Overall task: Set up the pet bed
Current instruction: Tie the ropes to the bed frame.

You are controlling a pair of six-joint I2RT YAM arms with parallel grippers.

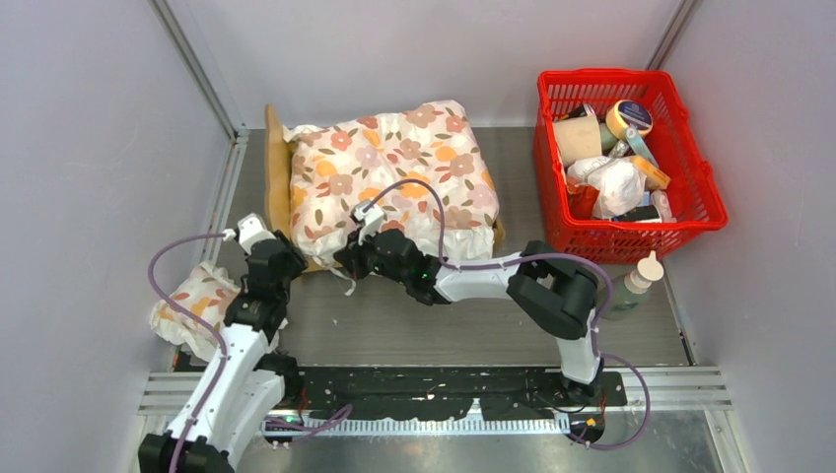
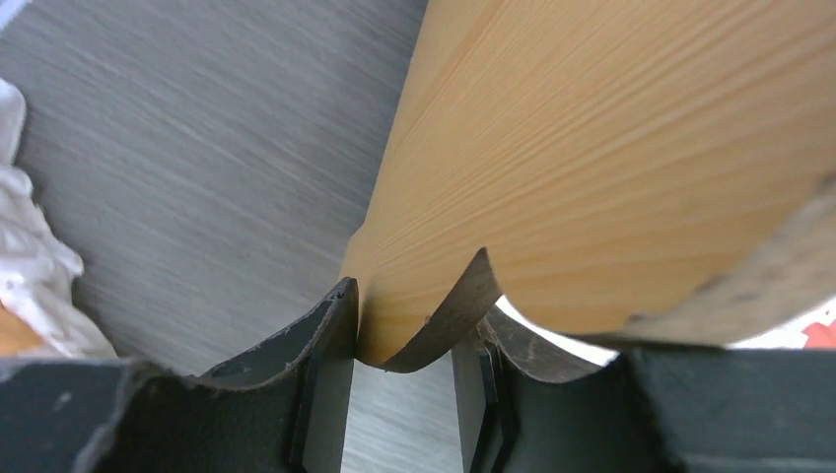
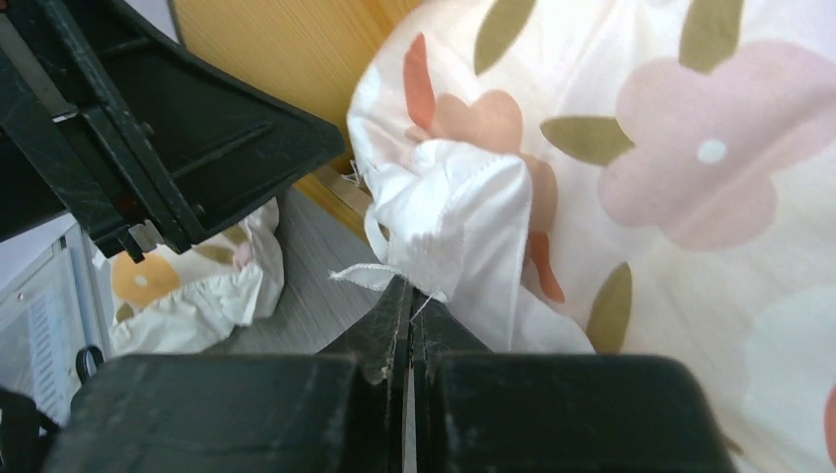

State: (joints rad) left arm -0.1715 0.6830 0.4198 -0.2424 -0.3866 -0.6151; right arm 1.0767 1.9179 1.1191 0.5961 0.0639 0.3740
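The pet bed is a light-wood frame with its headboard (image 1: 274,148) on the left. A white floral cushion (image 1: 394,172) covers its top, so the sleeping surface is hidden. My left gripper (image 1: 271,258) is at the bed's near-left corner. In the left wrist view its jaws (image 2: 414,305) are part open, with the scalloped wooden edge (image 2: 592,158) between them. My right gripper (image 1: 355,258) is at the cushion's near-left corner. In the right wrist view it (image 3: 409,296) is shut on the cushion's white fabric corner (image 3: 463,217).
A small floral pillow (image 1: 192,301) lies crumpled on the table, left of the left arm. A red plastic basket (image 1: 631,158) full of items stands at the back right. A bottle (image 1: 636,281) stands just in front of the basket. Walls close in on both sides.
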